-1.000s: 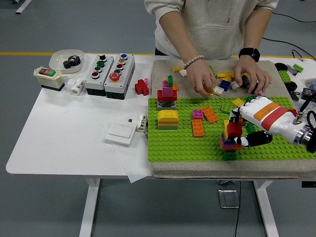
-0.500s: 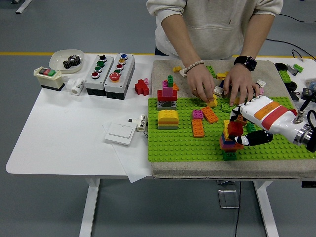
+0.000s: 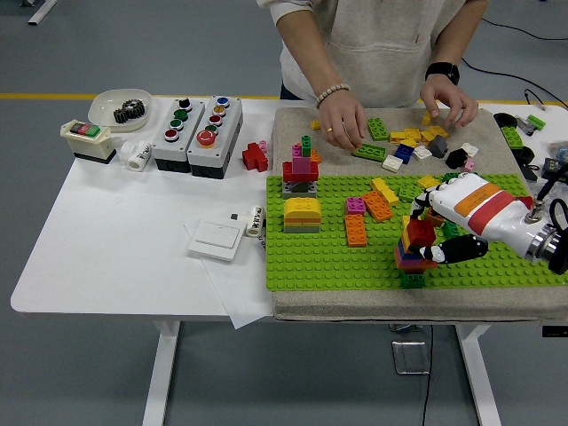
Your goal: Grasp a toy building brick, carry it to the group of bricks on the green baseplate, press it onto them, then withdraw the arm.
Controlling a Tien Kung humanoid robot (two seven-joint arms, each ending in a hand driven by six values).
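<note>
A multicoloured brick stack stands on the green baseplate, right of its middle. A red brick sits on top of that stack. My right hand, white-shelled with black fingers, comes in from the right and is shut on the red brick, thumb low at the front, fingers curled over the back. The brick's right side is hidden by the hand. No left arm shows.
Other builds on the baseplate: a yellow-green block, a red-pink tower, orange bricks, a yellow brick. A person's hands rest among loose bricks at the mat's back. Button boxes and a switch plate lie left.
The person's hands pulled back from the baseplate's far edge to the loose bricks, leaving a yellow brick by the orange ones. My right hand and the red brick stayed on the stack.
</note>
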